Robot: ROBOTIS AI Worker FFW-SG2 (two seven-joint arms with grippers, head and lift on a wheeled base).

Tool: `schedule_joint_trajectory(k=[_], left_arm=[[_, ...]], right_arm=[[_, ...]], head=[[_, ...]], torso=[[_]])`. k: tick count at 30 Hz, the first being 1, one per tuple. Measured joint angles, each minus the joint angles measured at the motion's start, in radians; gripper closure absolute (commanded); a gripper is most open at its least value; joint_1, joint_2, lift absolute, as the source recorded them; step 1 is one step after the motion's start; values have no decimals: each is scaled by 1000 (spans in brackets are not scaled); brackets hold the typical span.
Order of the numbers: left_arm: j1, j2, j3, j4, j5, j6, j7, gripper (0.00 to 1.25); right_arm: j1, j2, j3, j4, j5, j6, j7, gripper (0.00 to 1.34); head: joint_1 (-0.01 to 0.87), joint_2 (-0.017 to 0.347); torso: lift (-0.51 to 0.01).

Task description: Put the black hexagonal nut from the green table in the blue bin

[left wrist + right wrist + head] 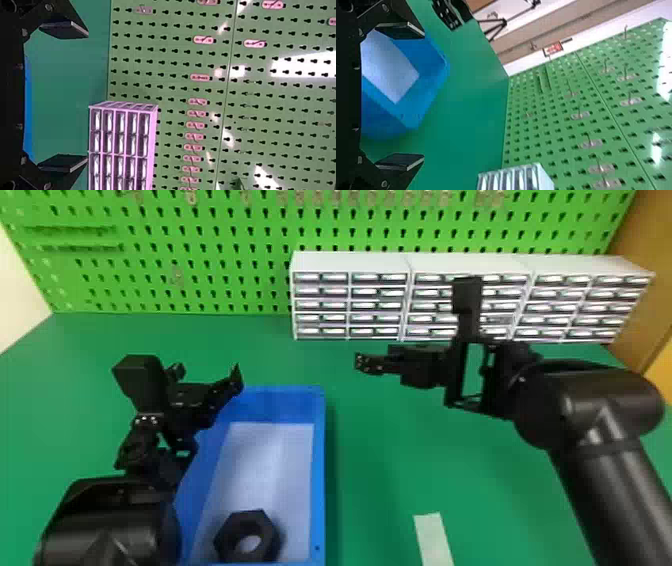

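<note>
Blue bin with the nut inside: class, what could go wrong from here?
The left gripper appears close to the blue bin's far left corner, so lowering it might bump or shift the bin. The black nut already lies inside, near the bin's near end; a needless further grasp could knock it or lift it out.

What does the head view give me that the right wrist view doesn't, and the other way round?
Head view: the black hexagonal nut, lying in the blue bin, and the pale strip on the green table.

Right wrist view: the open gap between the fingers of the right hand, and a small red-marked sign beyond the table.

Both: the bin with its pale bottom, the table, the green pegboard, the drawer cabinets and the right hand itself.
</note>
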Motion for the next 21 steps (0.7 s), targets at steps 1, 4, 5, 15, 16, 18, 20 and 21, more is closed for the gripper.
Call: schedule_joint_trajectory(k=[1,4,5,15,16,18,20,21], left_arm=[[0,0,0,0,0,0,0,171],[0,0,0,1,-2,0,0,171],[0,0,0,1,-2,0,-1,171],[-1,0,-1,1,-4,0,0,171],[-1,0,-1,1,-4,0,0,171],[-1,0,-1,1,-4,0,0,171],[-1,0,-1,1,-4,0,0,171],[0,0,-1,1,-3,0,0,171]], right_arm=[[3,1,-16,-7,14,0,0,200],[10,3,-51,-29,55,3,-1,200],[11,4,-61,-36,66,4,-1,200],[39,10,-159,-115,144,-1,-88,200],[48,11,-171,-128,146,-4,-108,200],[61,14,-189,-144,148,-9,-133,202],[75,18,-210,-163,151,-16,-158,200],[81,19,-219,-172,155,-18,-168,202]], head=[[686,51],[686,51],[686,51],[686,51],[686,51],[686,51],[686,51],[686,51]], torso=[[-97],[-97],[-97],[-97],[-97],[-97],[-97],[-97]])
